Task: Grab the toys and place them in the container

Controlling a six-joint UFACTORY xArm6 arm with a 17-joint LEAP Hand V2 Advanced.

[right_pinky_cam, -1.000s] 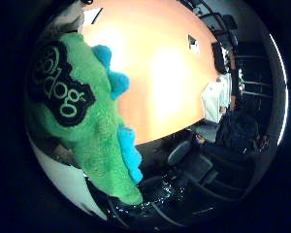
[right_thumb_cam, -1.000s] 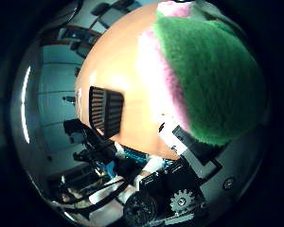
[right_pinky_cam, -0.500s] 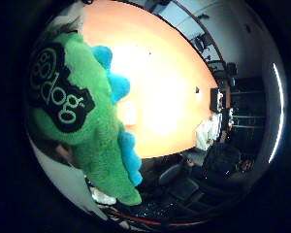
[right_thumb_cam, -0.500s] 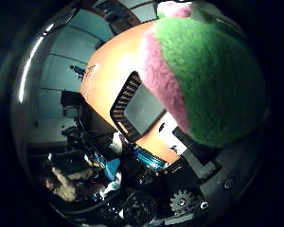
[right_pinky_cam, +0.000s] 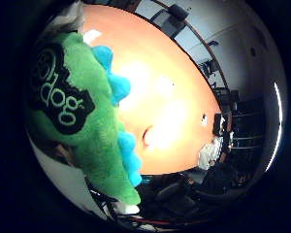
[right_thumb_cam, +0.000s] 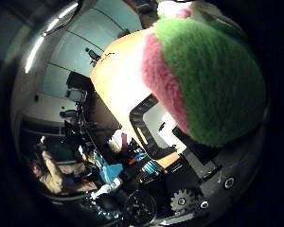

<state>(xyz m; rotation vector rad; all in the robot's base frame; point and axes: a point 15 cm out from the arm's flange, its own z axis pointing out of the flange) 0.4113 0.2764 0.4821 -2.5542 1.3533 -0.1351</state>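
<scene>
A green plush dinosaur toy (right_pinky_cam: pixel 82 131) with blue felt spikes along its back and a black patch with green lettering is seen filling the near side of the little finger side palm view, close against the palm. Its fuzzy green body with a pink band (right_thumb_cam: pixel 203 80) is seen again filling a large part of the thumb side view, so the toy is held up at the palm, clear of the surface beyond it. A long orange wooden table (right_pinky_cam: pixel 169 111) is seen past the toy, with bright glare across its top and a few small dark marks that cannot be identified. A dark-rimmed rectangular container with a pale inside (right_thumb_cam: pixel 149 127) is seen on the orange table in the thumb side view, partly hidden behind the toy. Black and geared parts of the robot hand (right_thumb_cam: pixel 194 194) are seen at the edge of the thumb side view beside the plush. The finger state cannot be told: no finger is clearly shown around the toy, so whether it is wrapped or pinched is not visible. Office chairs (right_pinky_cam: pixel 177 12) are seen beyond the table's far edge.
</scene>
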